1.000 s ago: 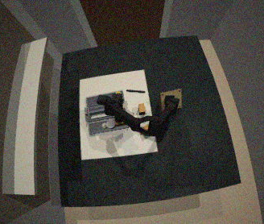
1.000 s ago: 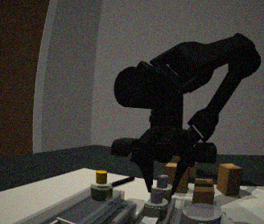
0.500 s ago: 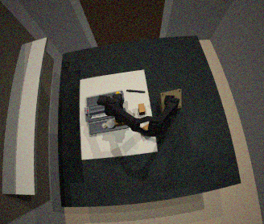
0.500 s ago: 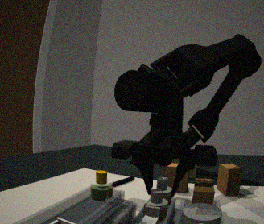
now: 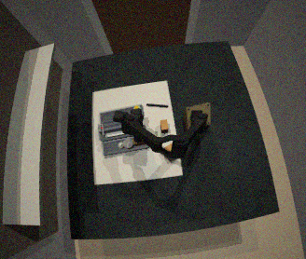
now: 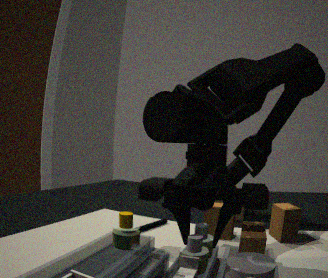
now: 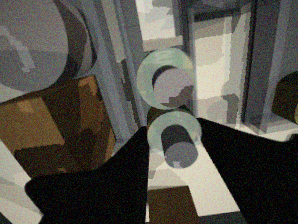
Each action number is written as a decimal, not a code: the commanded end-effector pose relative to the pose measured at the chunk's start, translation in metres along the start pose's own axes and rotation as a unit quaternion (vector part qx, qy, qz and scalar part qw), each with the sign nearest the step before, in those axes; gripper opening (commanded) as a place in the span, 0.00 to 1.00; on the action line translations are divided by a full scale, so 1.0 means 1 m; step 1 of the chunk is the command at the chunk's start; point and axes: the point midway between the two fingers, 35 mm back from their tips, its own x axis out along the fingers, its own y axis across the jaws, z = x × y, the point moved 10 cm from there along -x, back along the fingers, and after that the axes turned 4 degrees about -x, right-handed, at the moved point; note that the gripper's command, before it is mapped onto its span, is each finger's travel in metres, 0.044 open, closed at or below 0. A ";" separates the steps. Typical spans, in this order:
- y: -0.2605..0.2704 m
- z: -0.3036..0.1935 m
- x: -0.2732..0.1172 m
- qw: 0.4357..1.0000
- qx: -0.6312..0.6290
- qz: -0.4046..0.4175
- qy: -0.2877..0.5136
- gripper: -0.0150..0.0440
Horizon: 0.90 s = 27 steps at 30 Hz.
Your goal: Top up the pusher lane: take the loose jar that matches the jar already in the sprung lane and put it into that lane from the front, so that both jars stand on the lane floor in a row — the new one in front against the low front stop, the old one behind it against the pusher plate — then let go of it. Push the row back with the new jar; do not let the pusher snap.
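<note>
My gripper (image 6: pixel 200 242) (image 7: pixel 171 126) points down, shut on a jar (image 7: pixel 180 155) with a pale green rim and grey knob, at the front end of the sprung lane. The matching lane jar (image 6: pixel 195 244) (image 7: pixel 173 86) stands directly behind it, rims nearly touching in the wrist view. A pale strip (image 7: pixel 163 44), seemingly the pusher plate, shows behind the lane jar. The held jar looks upright. Its base, the low front stop and any gap above the lane floor are hidden.
The grey rack (image 5: pixel 113 150) surrounds the lane. A yellow-knobbed jar (image 5: pixel 136 108) (image 6: pixel 125 220) stands at one side, a large grey round lid (image 6: pixel 251 263) (image 7: pixel 31 47) at the other. Orange-brown blocks (image 5: pixel 164 125) (image 6: pixel 284 223) (image 7: pixel 35 122) and a black pen (image 5: pixel 157 105) (image 6: pixel 154 225) are nearby.
</note>
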 end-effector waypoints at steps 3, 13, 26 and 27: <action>0.001 0.003 0.003 1.000 -0.005 0.003 -0.007 0.25; 0.001 0.002 0.005 1.000 -0.005 0.004 -0.007 0.25; 0.001 0.000 0.005 1.000 -0.005 0.004 -0.007 0.25; 0.001 0.000 0.005 1.000 -0.005 0.004 -0.007 0.25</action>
